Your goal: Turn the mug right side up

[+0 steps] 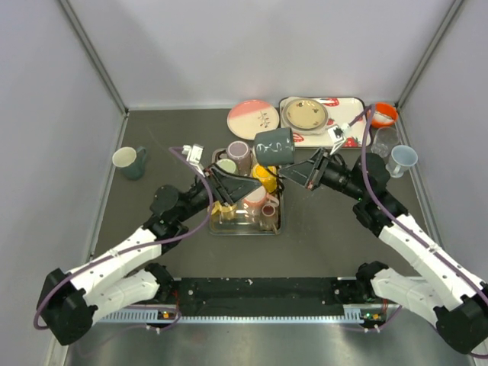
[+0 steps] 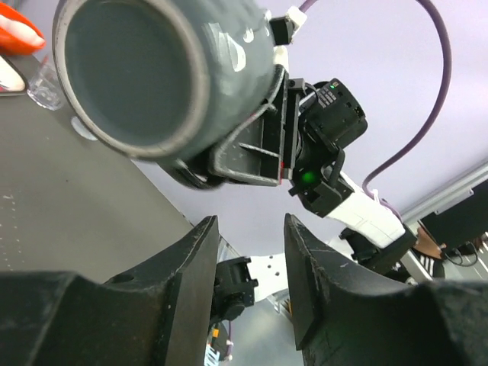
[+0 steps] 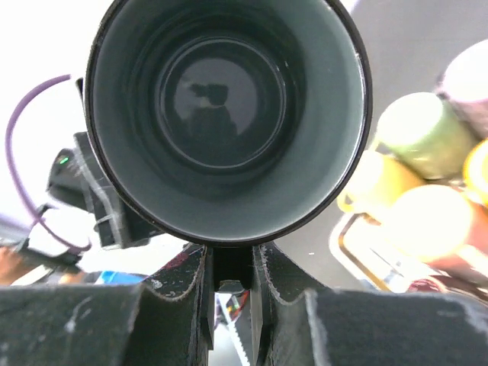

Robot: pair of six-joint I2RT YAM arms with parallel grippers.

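Observation:
The dark grey mug (image 1: pixel 273 146) hangs in the air over the back of the tray, lying on its side with its mouth toward the right arm. My right gripper (image 1: pixel 296 171) is shut on its handle. The right wrist view looks straight into the mug's mouth (image 3: pixel 229 99), and the handle sits pinched in my right gripper (image 3: pixel 231 263). My left gripper (image 1: pixel 250 185) stands open just left of and below the mug, touching nothing. From the left wrist the mug's base (image 2: pixel 130 72) shows above my open left gripper (image 2: pixel 248 229).
A clear tray (image 1: pixel 244 231) with several cups lies below the mug. A pink plate (image 1: pixel 253 118), a white tray (image 1: pixel 352 102), an orange bowl (image 1: pixel 383 114), a glass (image 1: pixel 383 141) and a blue cup (image 1: pixel 402 158) stand behind. A green mug (image 1: pixel 131 160) stands far left.

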